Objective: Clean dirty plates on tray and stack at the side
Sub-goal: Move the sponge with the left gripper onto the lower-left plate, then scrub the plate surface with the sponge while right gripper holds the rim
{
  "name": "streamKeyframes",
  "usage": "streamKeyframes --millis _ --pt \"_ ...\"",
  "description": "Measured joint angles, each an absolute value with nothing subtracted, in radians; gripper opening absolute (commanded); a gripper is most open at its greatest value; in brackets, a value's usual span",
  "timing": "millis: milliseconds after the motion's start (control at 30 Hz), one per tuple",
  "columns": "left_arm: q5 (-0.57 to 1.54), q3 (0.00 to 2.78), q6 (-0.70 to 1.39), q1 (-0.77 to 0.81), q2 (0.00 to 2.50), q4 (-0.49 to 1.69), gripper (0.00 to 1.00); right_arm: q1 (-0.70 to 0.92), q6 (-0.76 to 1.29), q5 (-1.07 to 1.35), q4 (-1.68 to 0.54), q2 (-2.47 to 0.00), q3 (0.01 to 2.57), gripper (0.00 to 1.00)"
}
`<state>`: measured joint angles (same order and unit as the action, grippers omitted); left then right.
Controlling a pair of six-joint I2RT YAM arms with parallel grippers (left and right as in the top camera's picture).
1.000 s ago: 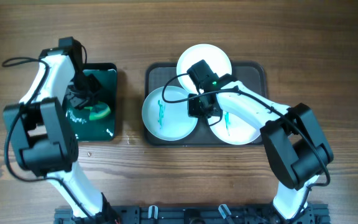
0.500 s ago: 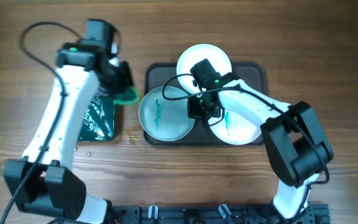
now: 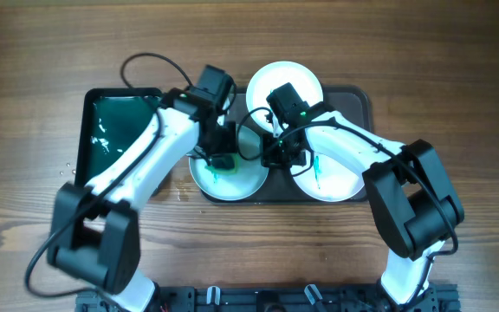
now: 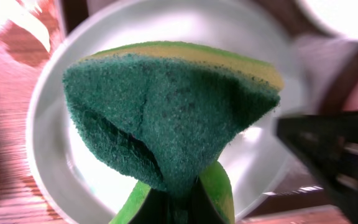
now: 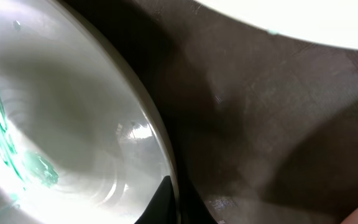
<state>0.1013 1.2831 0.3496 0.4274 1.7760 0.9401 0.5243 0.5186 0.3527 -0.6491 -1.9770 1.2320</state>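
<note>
Three white plates lie on the dark tray. The left plate has teal smears and sits under both grippers. My left gripper is shut on a green and yellow sponge held over this plate. My right gripper is shut on the same plate's right rim, with teal smears showing inside it. The back plate is partly hidden by my right gripper. The right plate carries a teal smear.
A smaller black tray with a green inside lies to the left of the dark tray on the wooden table. Cables loop over the left arm. The tray's mesh surface fills much of the right wrist view.
My left arm has swung right from the black tray with the sponge and now holds it over the left plate. The right gripper has stayed on the plate's rim.
</note>
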Motion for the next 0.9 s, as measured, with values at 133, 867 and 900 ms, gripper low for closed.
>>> streamKeyframes --millis 133,867,900 --pt "0.073 1.275 0.35 0.427 1.851 0.933 0.04 0.514 0.519 0.358 -0.656 -1.977 1.231 0.04" --pt "0.117 1.29 0.361 0.508 1.967 0.813 0.04 0.459 0.519 0.327 -0.703 -1.975 1.231 0.04" --pt "0.157 1.29 0.348 0.508 1.968 0.805 0.04 0.459 0.519 0.327 -0.703 -1.975 1.231 0.04"
